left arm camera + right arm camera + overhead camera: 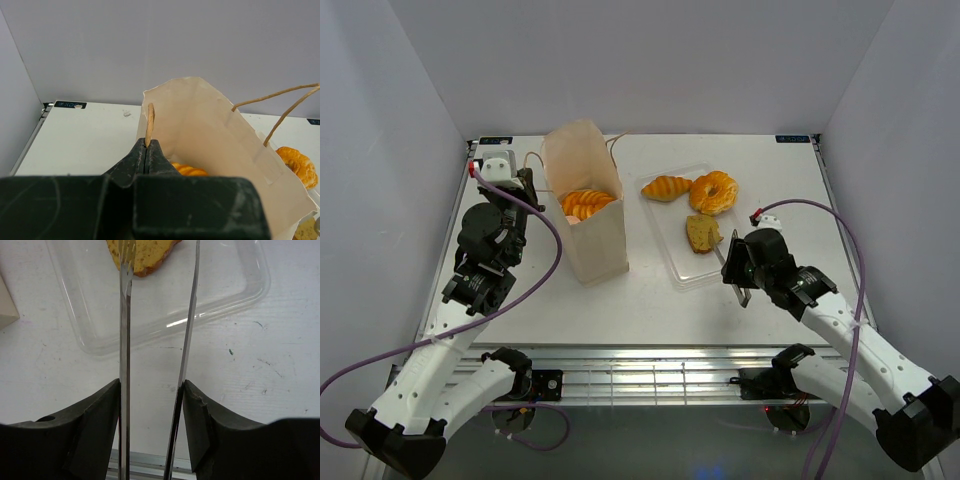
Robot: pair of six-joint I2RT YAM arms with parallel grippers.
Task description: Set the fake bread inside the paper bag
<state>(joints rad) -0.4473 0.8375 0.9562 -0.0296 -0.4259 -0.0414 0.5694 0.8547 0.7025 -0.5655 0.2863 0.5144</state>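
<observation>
At nine o'clock on the surface (650,300), the left tool (146,145) clenches the handle of the upright paper bag (590,240), orange fake bread (588,203) inside. At three o'clock, the right tool (151,390) grips tongs (125,340), tips parted over the clear tray (692,270), one above a bread slice (702,233).

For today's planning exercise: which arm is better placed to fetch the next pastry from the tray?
Right. The right gripper holds metal tongs, tips by the bread slice in the clear tray; the left gripper is shut on the paper bag's handle.
</observation>
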